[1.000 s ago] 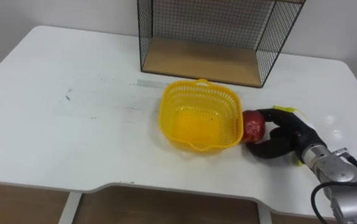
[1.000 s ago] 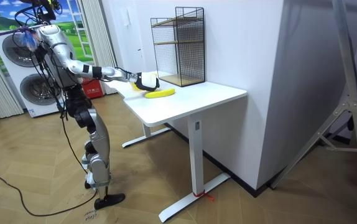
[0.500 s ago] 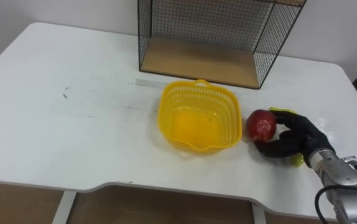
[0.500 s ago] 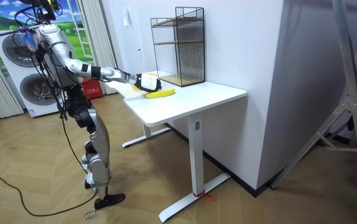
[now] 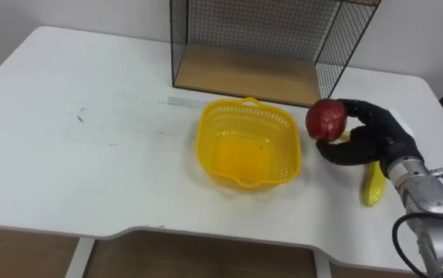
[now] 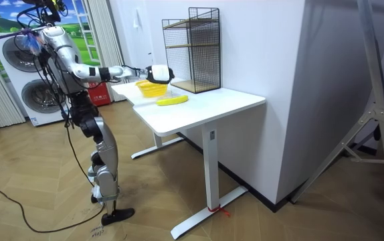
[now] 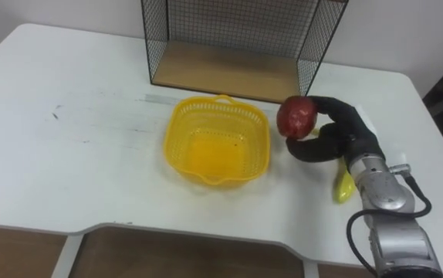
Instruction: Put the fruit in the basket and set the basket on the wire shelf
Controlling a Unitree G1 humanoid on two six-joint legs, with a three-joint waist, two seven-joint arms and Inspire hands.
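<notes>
**Colleague:** Where is the fruit right now?

**Me:** I have the round red apple [image 5: 327, 120] in the black right hand [image 5: 370, 139], with fingers and thumb curled round it. It is held in the air just beside the right rim of the yellow plastic mesh basket [image 5: 204, 143], not yet over it. The yellow banana [image 5: 373, 185] lies on the white table [image 5: 90, 154], below the wrist.

**Colleague:** What worries you from here?

**Me:** The grip looks shallow to me (the apple sits out toward the fingertips more than in the palm). A quick swing could let it roll free and off the table. If I cross too low, the fingers may catch the light basket's rim and shove or tip it. The black wire shelf with its wooden floor [image 5: 245, 76] stands close behind, so drifting forward could knock the hand on its corner.
</notes>
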